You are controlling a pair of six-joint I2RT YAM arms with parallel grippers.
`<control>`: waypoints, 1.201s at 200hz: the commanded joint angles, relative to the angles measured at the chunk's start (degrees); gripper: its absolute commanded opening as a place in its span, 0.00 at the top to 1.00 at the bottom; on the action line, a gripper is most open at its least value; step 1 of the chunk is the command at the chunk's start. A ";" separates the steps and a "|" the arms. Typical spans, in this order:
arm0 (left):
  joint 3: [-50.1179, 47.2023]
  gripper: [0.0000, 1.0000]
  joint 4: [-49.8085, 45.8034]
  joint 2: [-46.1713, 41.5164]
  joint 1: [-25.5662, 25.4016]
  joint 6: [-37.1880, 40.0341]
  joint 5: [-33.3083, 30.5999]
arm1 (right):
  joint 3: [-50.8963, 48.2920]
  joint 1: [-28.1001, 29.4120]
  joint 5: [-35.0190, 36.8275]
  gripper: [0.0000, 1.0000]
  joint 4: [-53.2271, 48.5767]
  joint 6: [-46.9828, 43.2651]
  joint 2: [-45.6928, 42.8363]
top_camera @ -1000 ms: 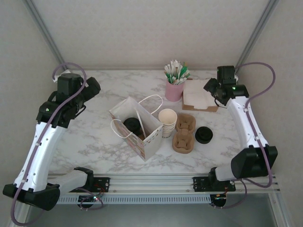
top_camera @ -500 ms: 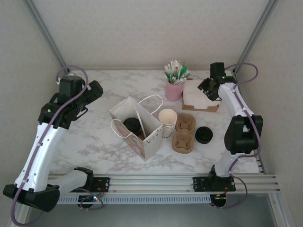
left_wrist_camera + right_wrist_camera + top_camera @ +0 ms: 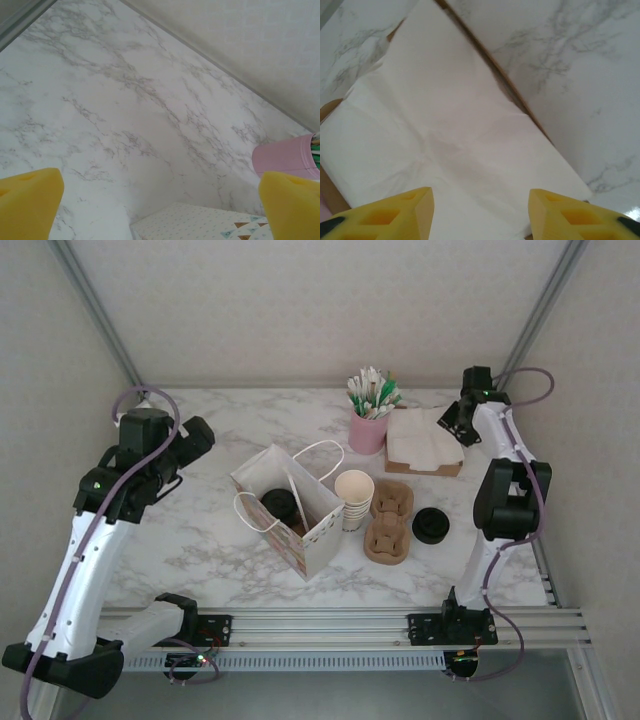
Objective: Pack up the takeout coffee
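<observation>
1. Top external view: the marble worktop [image 3: 200,540] carries all the items. Both arm bases sit at its near edge.
2. The left arm [image 3: 85,540] rises along the left side. The left gripper [image 3: 197,435] hangs above bare worktop, left of the bag and apart from it. In the left wrist view, its yellow fingers [image 3: 30,200] are spread wide with nothing between them.
3. The right arm [image 3: 510,490] is folded toward the far right corner. The right gripper [image 3: 450,422] is over the napkins. In the right wrist view, its fingers [image 3: 390,215] stand partly apart with nothing gripped between them. I cannot tell whether they touch the paper.
4. The paper bag [image 3: 310,540] is white with a patterned wall and loop handles. It stands upright mid-worktop with its mouth open.
5. The brown tray [image 3: 425,469] at the far right holds a stack of white napkins [image 3: 420,435].
6. The pulp cup carrier [image 3: 388,532] lies flat, right of the bag.
7. The stack of nested cream cups [image 3: 354,492] stands between the bag and the carrier, just beside both.
8. The pink cup [image 3: 367,434] stands just left of the tray. It is filled with green and white sticks [image 3: 372,390].
9. The takeout coffee [image 3: 278,502] sits inside the bag. Its black lid shows from above, and the bag hides the cup wall.
10. The loose black lid [image 3: 430,525] lies flat, just right of the carrier.
</observation>
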 commanded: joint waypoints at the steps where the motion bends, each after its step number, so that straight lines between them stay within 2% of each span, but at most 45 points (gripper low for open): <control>1: -0.23 0.00 -1.25 0.74 0.50 -1.24 1.55 | 4.94 2.12 -0.29 0.47 -4.34 -6.18 3.78; 62: 0.76 0.00 -0.97 1.90 0.47 -1.67 3.12 | 12.65 5.34 2.70 0.47 -9.50 -9.36 11.52; 162: 2.24 0.00 -1.78 2.33 0.50 -1.65 6.20 | 12.45 6.35 2.48 0.49 -9.05 -9.66 16.38; 192: 3.36 0.00 -2.10 2.46 0.48 -1.74 6.45 | 13.30 6.35 3.26 0.57 -9.34 -9.61 17.00; 216: 4.50 0.00 -2.56 2.42 0.44 -1.41 6.58 | 13.79 6.40 3.23 0.72 -9.43 -9.55 15.91; 240: 4.71 0.00 -2.31 2.17 0.43 -1.14 6.87 | 12.75 6.40 3.16 0.79 -7.99 -9.61 14.21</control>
